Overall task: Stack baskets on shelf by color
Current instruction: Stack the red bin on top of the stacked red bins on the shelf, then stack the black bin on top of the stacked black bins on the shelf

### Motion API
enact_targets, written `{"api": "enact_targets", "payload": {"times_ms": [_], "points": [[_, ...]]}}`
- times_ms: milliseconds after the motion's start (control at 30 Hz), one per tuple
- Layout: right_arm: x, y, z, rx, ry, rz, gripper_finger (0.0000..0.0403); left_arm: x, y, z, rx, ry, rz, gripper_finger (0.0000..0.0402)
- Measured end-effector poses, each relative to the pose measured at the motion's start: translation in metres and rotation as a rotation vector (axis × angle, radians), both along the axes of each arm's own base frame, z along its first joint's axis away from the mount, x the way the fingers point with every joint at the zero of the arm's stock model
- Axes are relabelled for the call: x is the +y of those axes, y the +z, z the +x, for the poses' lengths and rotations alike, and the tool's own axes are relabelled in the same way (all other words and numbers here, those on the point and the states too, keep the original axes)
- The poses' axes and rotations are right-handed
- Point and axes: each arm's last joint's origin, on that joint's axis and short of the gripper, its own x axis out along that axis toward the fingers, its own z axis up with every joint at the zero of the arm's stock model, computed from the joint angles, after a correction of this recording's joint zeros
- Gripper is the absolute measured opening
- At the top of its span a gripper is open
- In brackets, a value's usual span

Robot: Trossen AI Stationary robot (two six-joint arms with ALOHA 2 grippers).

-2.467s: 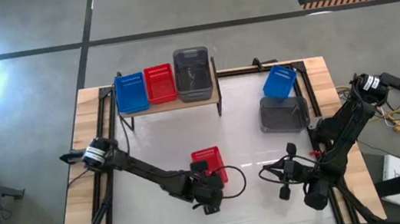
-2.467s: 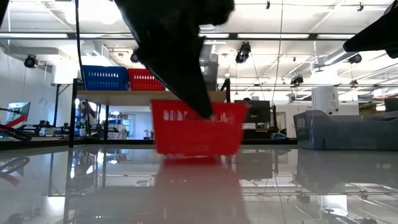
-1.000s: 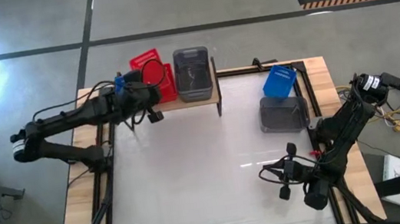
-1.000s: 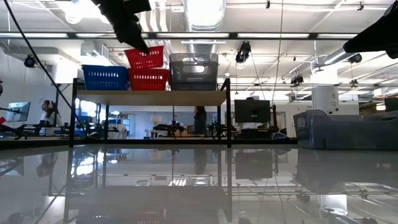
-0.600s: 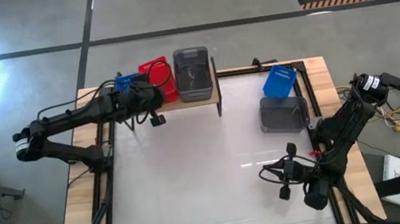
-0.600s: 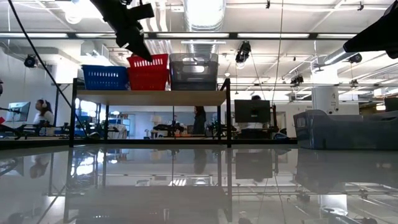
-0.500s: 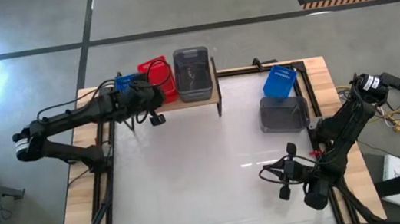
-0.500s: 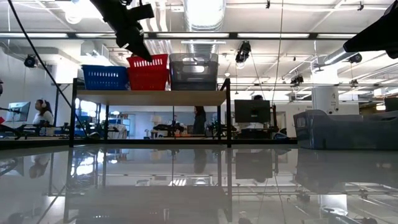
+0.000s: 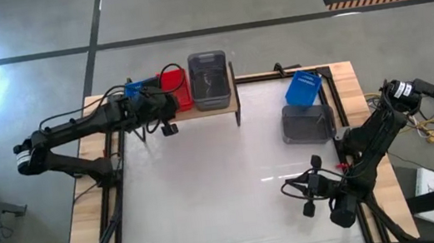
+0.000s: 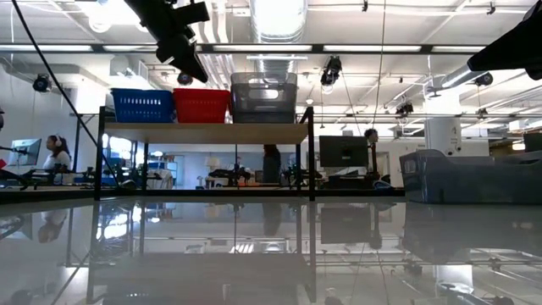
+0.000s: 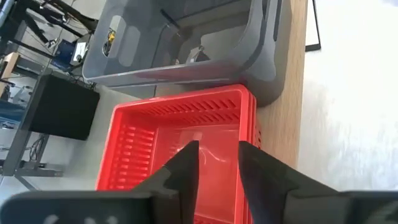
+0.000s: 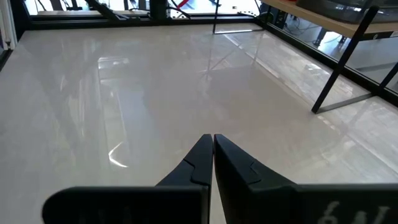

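Three colours of basket are sitting side by side on the shelf, a light wooden plank on black legs along the far edge of the white bench: a blue stack at the left end, a red stack in the middle and a grey stack at the right end. Two more baskets are waiting on the bench near its far right corner, a blue basket lying tilted and touching a grey basket just in front of it. The left gripper is hovering just above the red stack, its fingers parted a little way and gripping nothing, with the open red basket lying directly beneath the gap; whether the fingertips are brushing the rim cannot be told. The step in hand appears to be letting go of a red basket onto its stack, and doing it well probably means lifting straight up so the fingers are not dragging the rim or nudging the grey stack beside it, and checking that the basket is nesting level. The right gripper is waiting low over the bare bench near the front right, its fingers pressed together and holding nothing.
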Motion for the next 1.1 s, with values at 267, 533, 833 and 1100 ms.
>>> {"api": "enact_targets", "payload": {"times_ms": [267,533,833,1100], "points": [[0.000,0.000,0.000,0.001,0.001,-0.002,0.0009,-0.001,0.023,-0.004,-0.073,0.031,0.035,0.0122],[0.001,0.015,0.001,0.000,0.019,-0.069,0.0009,-0.027,0.051,0.000,-0.276,0.047,-0.060,0.0123],[-0.028,0.102,-0.004,0.022,-0.070,-0.072,0.0009,-0.094,0.017,0.023,-0.233,-0.137,-0.206,0.0123],[-0.080,0.112,-0.001,0.267,-0.266,0.026,0.0009,-0.165,-0.042,0.050,-0.171,-0.194,-0.232,0.0123]]}}
